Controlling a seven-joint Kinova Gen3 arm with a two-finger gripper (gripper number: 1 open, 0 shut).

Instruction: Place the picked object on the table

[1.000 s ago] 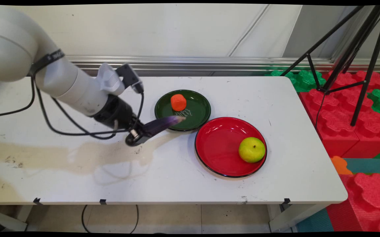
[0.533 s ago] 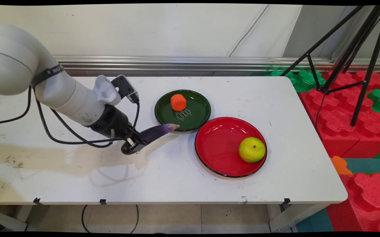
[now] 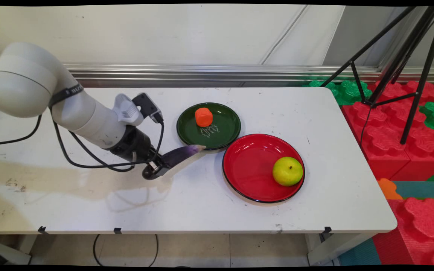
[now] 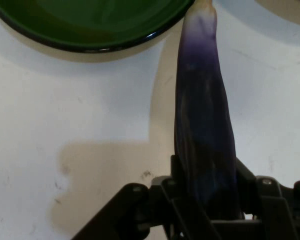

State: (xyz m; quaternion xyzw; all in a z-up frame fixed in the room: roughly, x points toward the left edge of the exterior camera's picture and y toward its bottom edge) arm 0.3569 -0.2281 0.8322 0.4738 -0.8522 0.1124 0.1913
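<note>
Pincer (image 3: 158, 168): I am clamping it shut on the long tapered purple eggplant (image 3: 181, 153) by its thick end, tip reaching the round green plate (image 3: 224, 130) for clearance above the white surface (image 3: 201, 203).

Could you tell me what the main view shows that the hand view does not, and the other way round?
Only the main view shows the orange rounded lump on the dark green round plate, the yellow-green apple on the glossy red round plate, the black tripod and the red and green foam blocks past the table's right end. Only the hand view shows up close the black gripper clamped on the long purple eggplant's thick end. Both show the eggplant, its pale tip at the green plate's rim, and the white table.
</note>
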